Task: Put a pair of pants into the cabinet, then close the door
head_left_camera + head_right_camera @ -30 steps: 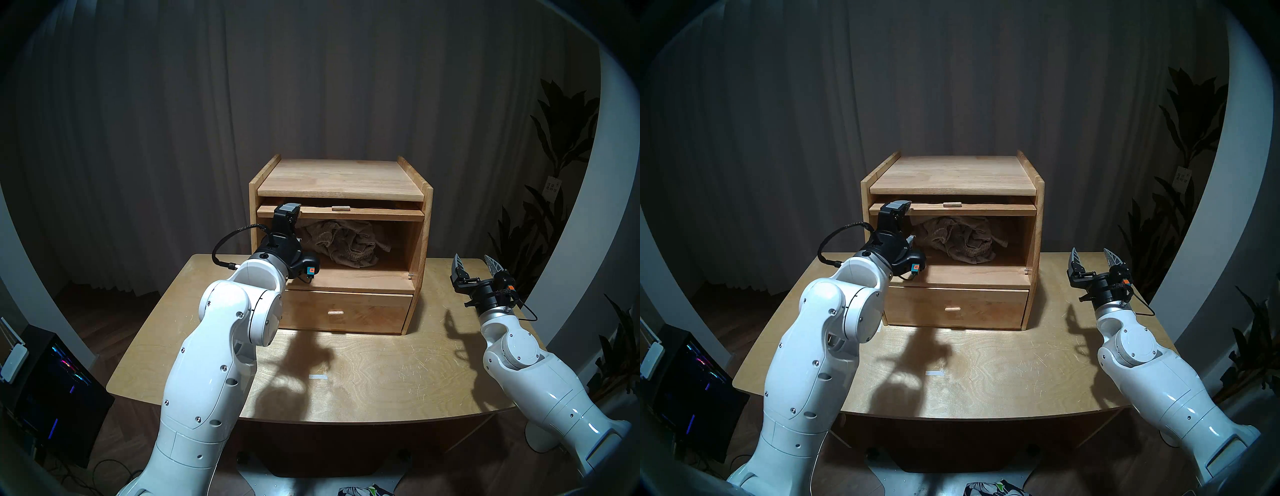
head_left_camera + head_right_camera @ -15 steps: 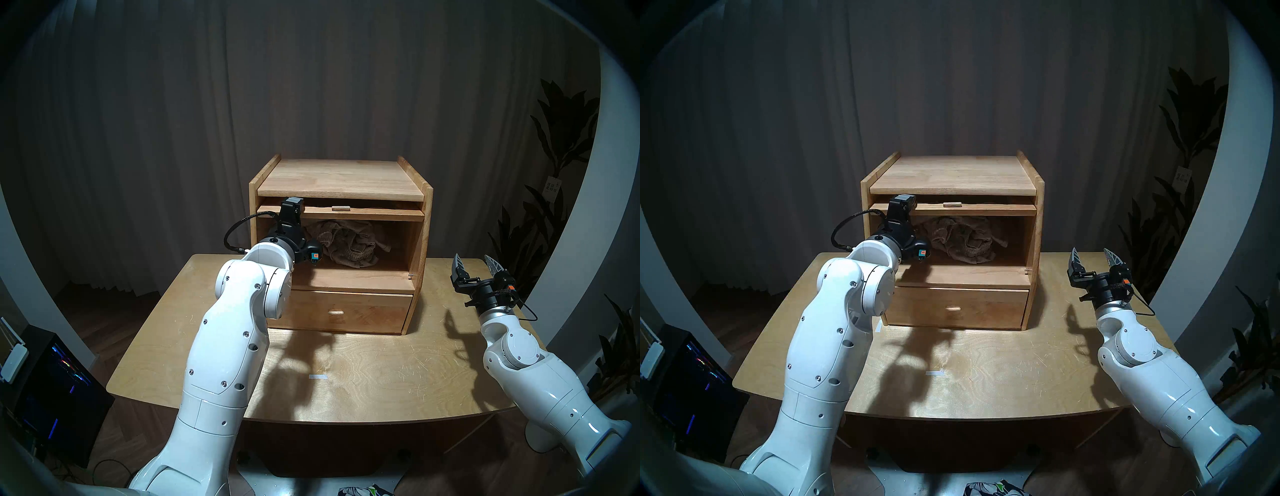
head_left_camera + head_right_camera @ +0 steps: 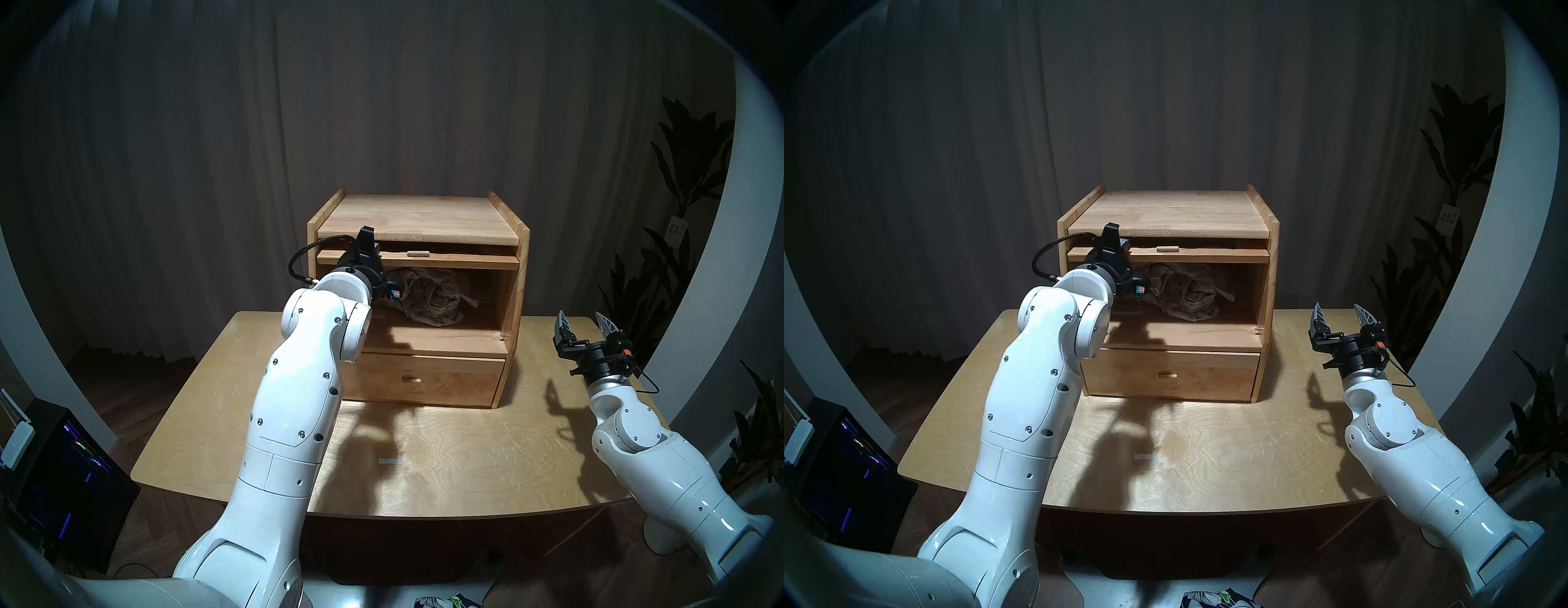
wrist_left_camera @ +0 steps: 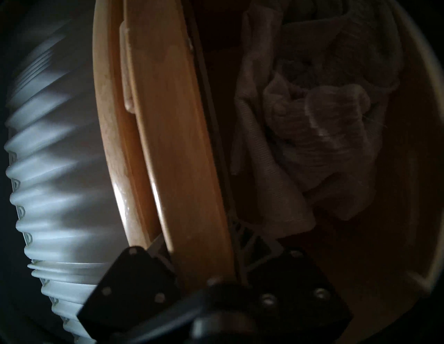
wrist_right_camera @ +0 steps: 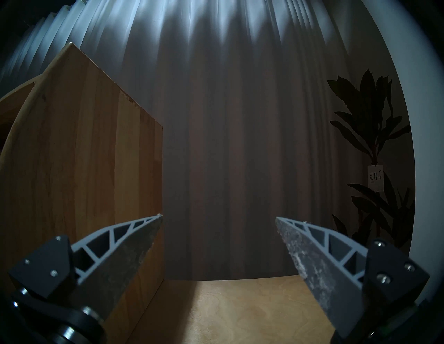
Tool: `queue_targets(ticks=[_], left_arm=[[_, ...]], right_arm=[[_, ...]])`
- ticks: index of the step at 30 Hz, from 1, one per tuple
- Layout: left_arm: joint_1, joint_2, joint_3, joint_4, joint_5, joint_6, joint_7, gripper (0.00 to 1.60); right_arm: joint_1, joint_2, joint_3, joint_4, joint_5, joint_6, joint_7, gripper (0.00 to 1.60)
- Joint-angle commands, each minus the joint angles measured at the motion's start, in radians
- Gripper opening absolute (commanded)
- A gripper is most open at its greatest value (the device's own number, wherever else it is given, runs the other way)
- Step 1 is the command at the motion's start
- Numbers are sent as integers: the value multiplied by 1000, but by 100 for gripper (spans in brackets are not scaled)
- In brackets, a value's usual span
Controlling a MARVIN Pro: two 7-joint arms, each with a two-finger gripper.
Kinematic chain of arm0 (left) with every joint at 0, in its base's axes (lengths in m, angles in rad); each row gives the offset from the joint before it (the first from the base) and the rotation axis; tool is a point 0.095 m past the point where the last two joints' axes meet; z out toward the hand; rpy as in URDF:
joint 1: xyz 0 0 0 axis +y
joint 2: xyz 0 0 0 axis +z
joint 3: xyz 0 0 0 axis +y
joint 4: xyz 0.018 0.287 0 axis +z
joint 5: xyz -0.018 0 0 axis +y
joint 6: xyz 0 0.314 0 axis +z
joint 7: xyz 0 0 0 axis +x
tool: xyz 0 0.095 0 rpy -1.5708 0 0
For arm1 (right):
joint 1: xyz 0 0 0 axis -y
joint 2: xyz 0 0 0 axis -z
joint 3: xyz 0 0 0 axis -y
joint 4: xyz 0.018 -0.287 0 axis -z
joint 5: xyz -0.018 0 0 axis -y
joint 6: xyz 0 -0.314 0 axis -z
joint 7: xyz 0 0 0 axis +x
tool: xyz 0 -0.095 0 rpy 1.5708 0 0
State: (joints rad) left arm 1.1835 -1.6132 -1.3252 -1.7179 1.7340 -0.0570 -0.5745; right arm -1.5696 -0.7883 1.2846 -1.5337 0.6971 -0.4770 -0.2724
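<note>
Wooden door (image 4: 182, 149) edge pinched between left gripper (image 4: 204, 242) fingers; right gripper (image 5: 218, 218) wide apart, empty.

Plant tag (image 5: 375, 178) reads "日日是好日"

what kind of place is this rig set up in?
Probably a home-style demo room, not a factory floor: floor-length grey curtains behind, a leafy potted plant to the right, and a small light-wood cabinet on a plywood table. A dark computer case with lit lights hints at a lab.
</note>
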Motion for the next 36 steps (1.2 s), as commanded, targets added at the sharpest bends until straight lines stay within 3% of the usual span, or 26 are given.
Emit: queue_targets(ticks=[1, 5, 7, 16, 20, 25, 32, 36], left_arm=[[-12, -4, 16, -46, -49, -63, -18, 0], [64, -1, 18, -132, -71, -58, -11, 0], [77, -9, 19, -120, -85, -53, 22, 0], [183, 9, 31, -226, -73, -27, 88, 0], [231, 19, 11, -286, 55, 88, 141, 0], [203, -15, -4, -225, 139, 138, 180, 0], [282, 9, 93, -259, 197, 210, 217, 0], [306, 22, 143, -254, 241, 286, 233, 0]], right_arm=[[6, 0, 9, -19, -7, -15, -6, 160], [7, 0, 7, -19, -9, -14, -9, 160], [7, 0, 7, -18, -9, -14, -10, 160], [8, 1, 5, -18, -12, -13, -14, 160], [8, 1, 4, -18, -13, -13, -16, 160], [8, 1, 4, -18, -14, -13, -17, 160], [8, 1, 5, -19, -13, -14, -16, 160], [7, 0, 6, -19, -13, -15, -15, 160]])
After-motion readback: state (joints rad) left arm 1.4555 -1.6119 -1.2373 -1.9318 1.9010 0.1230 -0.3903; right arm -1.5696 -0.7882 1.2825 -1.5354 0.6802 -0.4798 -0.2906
